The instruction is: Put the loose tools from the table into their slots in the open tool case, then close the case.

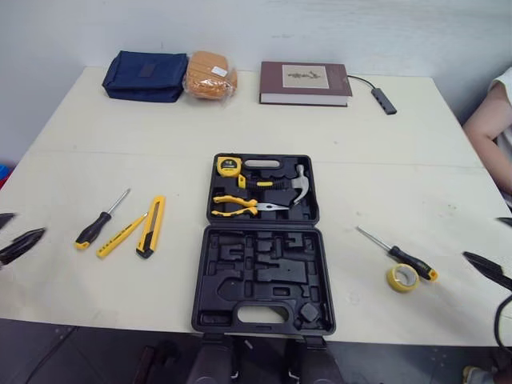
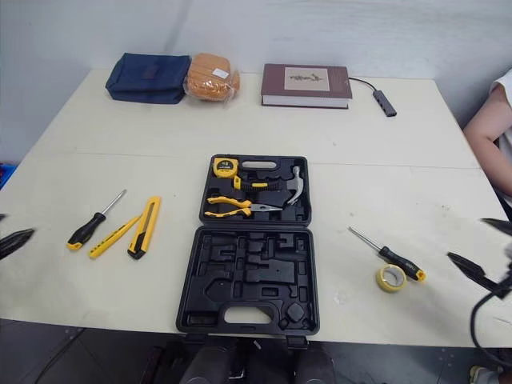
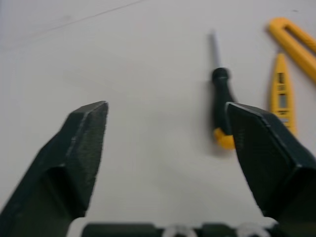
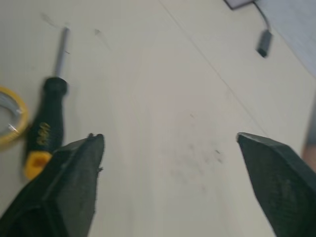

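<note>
I've got L claw (image 3: 165, 113) released beside black-yellow screwdriver (image 3: 220, 106); R claw (image 4: 170, 140) released too, near what's prob. a tape roll (image 1: 392, 279).

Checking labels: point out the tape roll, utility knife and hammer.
tape roll (image 1: 402, 288), left eye view, near side of yellow ring.
utility knife (image 1: 151, 226), left eye view, middle of body.
hammer (image 1: 301, 188), left eye view, steel head.
</note>
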### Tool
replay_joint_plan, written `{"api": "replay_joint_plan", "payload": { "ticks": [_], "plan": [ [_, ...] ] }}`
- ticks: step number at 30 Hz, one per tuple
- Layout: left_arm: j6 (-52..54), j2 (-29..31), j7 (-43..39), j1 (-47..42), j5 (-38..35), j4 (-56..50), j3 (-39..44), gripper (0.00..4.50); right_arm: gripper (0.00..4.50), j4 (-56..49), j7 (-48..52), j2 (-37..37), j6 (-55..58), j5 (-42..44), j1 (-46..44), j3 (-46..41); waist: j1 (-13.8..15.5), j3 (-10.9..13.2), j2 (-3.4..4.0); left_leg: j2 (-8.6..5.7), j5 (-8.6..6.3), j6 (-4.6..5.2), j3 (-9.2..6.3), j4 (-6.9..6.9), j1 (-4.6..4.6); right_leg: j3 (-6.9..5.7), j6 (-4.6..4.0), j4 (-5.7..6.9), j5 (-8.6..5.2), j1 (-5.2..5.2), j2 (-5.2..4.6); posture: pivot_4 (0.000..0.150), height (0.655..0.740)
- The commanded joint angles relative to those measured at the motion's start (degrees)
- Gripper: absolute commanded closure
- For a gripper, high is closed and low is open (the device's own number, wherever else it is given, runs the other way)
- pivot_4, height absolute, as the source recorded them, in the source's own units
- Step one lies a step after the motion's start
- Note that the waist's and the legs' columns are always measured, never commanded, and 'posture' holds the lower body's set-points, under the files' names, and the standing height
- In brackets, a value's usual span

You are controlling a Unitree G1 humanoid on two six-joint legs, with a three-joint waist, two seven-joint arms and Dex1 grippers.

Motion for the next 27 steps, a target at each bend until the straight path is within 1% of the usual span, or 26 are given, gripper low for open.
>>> {"api": "replay_joint_plan", "payload": {
  "ticks": [1,4,8,11,17,19,21,25,27],
  "plan": [
    [-6.4,3.3,2.9,4.1,1.2,10.3,5.2,0.04,0.0,6.8,-2.5,-0.1,-6.3,-1.8,3.8,-4.5,0.0,0.0,0.01,0.01,-0.05,0.04,0.0,-0.04,-0.01,-0.01,-0.02,-0.02,-0.01,-0.01,-0.01,0.15,0.74],
    [-9.3,3.8,6.3,5.4,0.3,16.4,7.1,0.04,0.0,12.2,-4.4,0.6,-9.4,-0.3,5.7,-6.6,0.1,0.0,0.01,0.05,-0.13,-0.12,0.06,-0.18,0.03,-0.05,-0.09,-0.16,-0.07,-0.01,0.0,0.15,0.74],
    [-12.5,3.6,8.7,6.8,0.4,20.9,7.1,0.04,0.0,16.2,-6.0,1.1,-9.5,1.4,7.6,-8.2,0.0,0.0,0.01,0.07,-0.13,-0.11,0.13,-0.2,0.09,-0.04,-0.09,-0.17,-0.06,0.02,0.0,0.15,0.74],
    [-13.3,3.5,8.8,5.9,-0.5,22.1,6.3,0.04,0.0,17.3,-7.1,1.1,-9.6,2.3,8.2,-8.2,-0.1,0.0,0.01,0.12,-0.29,0.15,0.14,-0.2,0.13,0.0,-0.1,-0.16,-0.06,0.02,-0.02,0.15,0.74],
    [-14.0,2.2,7.6,2.4,-1.0,21.3,3.2,0.04,0.0,17.6,-6.6,1.2,-9.3,3.7,7.5,-5.7,-0.2,0.0,0.02,0.26,-0.27,0.09,0.15,-0.2,0.15,0.0,-0.25,-0.15,0.02,0.01,0.07,0.15,0.74],
    [-13.8,1.7,6.8,0.9,-1.2,20.2,1.8,0.04,0.0,16.1,-6.5,1.9,-7.2,5.0,6.0,-4.1,-0.3,0.0,0.02,0.27,-0.27,0.08,0.16,-0.2,0.15,0.0,-0.26,-0.16,0.02,0.01,0.09,0.15,0.74],
    [-12.7,1.1,4.6,-0.6,-2.1,16.9,0.3,0.04,0.0,10.5,-5.4,3.9,-3.6,8.1,5.3,-1.9,-0.5,0.0,0.01,0.28,-0.25,0.07,0.16,-0.2,0.15,0.0,-0.27,-0.15,0.03,0.0,0.1,0.15,0.74],
    [-10.0,0.1,2.7,-1.8,-3.2,12.4,-1.4,0.04,0.0,2.5,-4.1,6.1,-0.3,12.1,4.0,0.3,-1.1,0.0,0.03,0.3,-0.22,0.01,0.19,-0.19,0.14,0.01,-0.28,-0.09,0.03,-0.02,0.12,0.15,0.74],
    [-8.0,-0.5,1.5,-2.0,-3.7,9.5,-2.8,0.04,0.0,-1.0,-3.2,6.4,1.3,13.8,2.4,1.7,-1.4,0.0,0.06,0.29,-0.08,-0.21,0.27,-0.19,0.15,0.04,-0.28,-0.06,0.03,-0.03,0.11,0.15,0.74]
  ]
}}
